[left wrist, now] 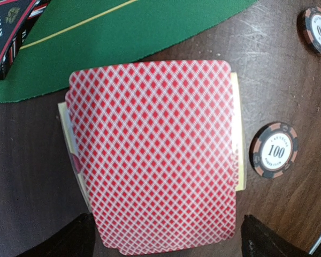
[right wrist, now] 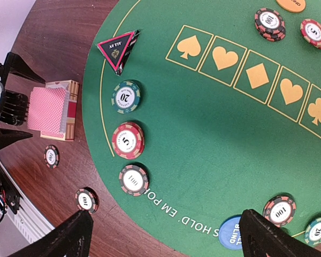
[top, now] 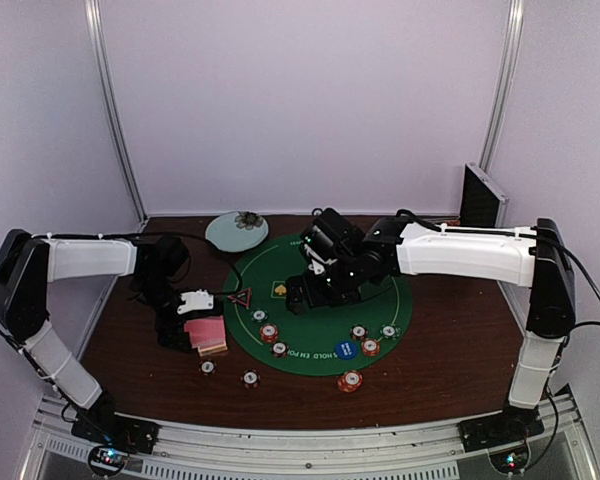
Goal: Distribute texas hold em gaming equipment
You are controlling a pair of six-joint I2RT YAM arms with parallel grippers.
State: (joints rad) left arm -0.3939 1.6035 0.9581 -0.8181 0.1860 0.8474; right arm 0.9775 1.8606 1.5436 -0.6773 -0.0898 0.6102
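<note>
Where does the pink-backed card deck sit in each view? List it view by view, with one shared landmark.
Top external: pink-backed card deck just left of the green mat.
Left wrist: fills the centre.
Right wrist: left side, off the mat.
Shared landmark: the red-black triangle marker beside the deck.

Pale lilac walls (top: 300,100) fill the top of the frame, evenly lit. Slim metal poles (top: 115,110) slant down at upper left and upper right, with a dark brown wooden counter (top: 460,340) across the lower half.

You get soft, even light and weak shadows; glare streaks the table (left wrist: 267,69); close-up cards (left wrist: 155,155) look slightly blurred.
</note>
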